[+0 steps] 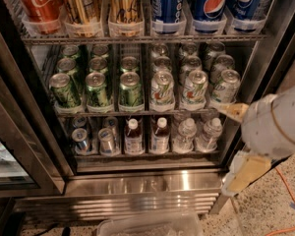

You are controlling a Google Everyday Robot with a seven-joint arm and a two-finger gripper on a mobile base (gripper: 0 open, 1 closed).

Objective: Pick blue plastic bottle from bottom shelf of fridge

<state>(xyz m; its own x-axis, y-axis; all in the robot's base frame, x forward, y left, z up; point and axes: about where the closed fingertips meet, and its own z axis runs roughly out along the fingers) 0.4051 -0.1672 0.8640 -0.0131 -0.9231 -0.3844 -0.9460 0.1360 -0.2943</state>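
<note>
**Nothing picked yet: our gripper hangs empty at the cooler's edge**

We judge the task to be at its very start. Our gripper (221, 149) sits at the right-hand edge of the fridge (137, 186), outside the racks. Its two tan fingers (231, 111) are spread well apart with nothing between them, one pointing left toward the shelves and the other angled down toward the floor.

The blue plastic bottle (160, 135) stands upright on the bottom shelf (147, 155), to the left of the gripper and farther in, at roughly the height of the gap between the fingers. It is apart from the gripper and untouched. A twin bottle (133, 136) with the same white cap and blue label stands just beyond it, farther left still.

No other bottle stands between the gripper and the target, so it is what we meet first on a sideways approach. The small silver cans (93, 140) are farthest from the gripper, at the far left of the tier.

Everything that counts is left to do: bringing the fingers in front of the target, reaching in under the tier above, closing on the body and drawing it out past the front rail.
</note>
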